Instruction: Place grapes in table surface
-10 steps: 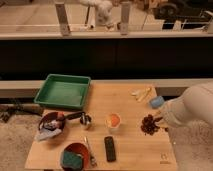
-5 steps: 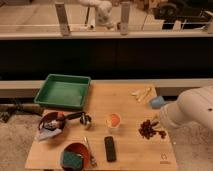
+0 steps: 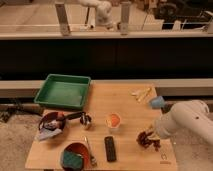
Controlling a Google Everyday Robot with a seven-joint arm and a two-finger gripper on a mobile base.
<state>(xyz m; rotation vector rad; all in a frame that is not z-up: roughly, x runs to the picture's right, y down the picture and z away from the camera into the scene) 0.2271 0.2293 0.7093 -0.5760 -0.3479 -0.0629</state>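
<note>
Right, I am working the one arm [image 3: 185, 122] here, and it is reaching in from the 3 o'clock side of the table surface [image 3: 117, 100]. The gripper [image 3: 151, 136] is sitting at the arm's tip, over the near right part of the wood. That is roughly 4 o'clock from the middle of the tabletop.

The claw is pressed together, and I am reading it as pinching the grapes [image 3: 146, 140]. The dark reddish bunch is hanging straight off its tip, toward 7 o'clock from the wrist. So the bunch is lying directly under and just ahead of the claw rather than off to either side.

The bunch is looking lumpy and about as wide as it is tall, so I am not finding any long axis to line up. It is sitting very low over bare wood, but I cannot tell whether the lowest berries are touching it.

The spot beneath is looking free. The orange cup [image 3: 113, 121] is standing well apart at 10 o'clock from the bunch. The black remote [image 3: 110, 148] is lying at 9 o'clock, also apart. The table's front edge is running near at 6 o'clock.

I am judging that the coming move is just spreading the claw.
</note>
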